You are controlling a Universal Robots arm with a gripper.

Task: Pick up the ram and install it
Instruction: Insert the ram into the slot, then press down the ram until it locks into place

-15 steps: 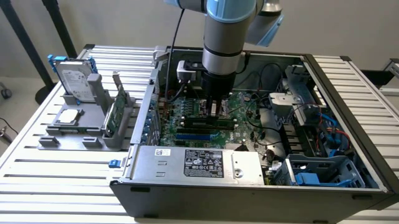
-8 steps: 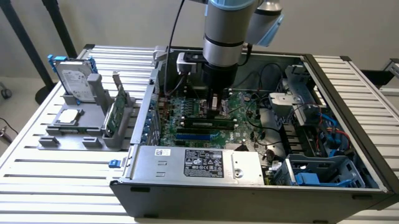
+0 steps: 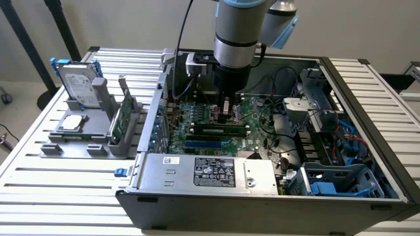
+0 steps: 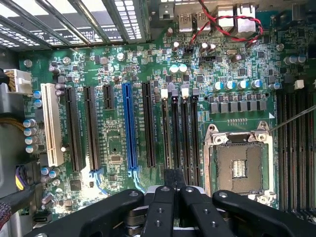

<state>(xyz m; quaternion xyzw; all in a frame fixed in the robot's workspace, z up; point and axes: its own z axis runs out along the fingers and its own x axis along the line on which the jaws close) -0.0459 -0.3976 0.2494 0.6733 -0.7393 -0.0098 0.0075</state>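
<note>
Status check. The ram [image 3: 220, 131] lies lengthwise along a memory slot near the middle of the exterior view, on the motherboard [image 3: 203, 110] inside the open case [image 3: 196, 206]. It looks level with the slot, so I judge the pick done and the insertion at or near its end. The gripper [image 3: 227, 117] hangs directly above the stick, close to its top edge. In the wrist view the gripper [image 4: 173, 180] has its fingers [image 4: 168, 178] pressed together with nothing between them, poised over the black memory slots [image 4: 175, 128] beside the CPU socket [image 4: 239, 165]. Not settled: whether the fingertips touch the stick, since the arm blocks that spot in the exterior view. I cannot read whether the slot's end latches have closed, so full seating is unconfirmed. I also cannot pick out the stick with confidence in the wrist view (it would sit edge-on there, under the fingers).
</note>
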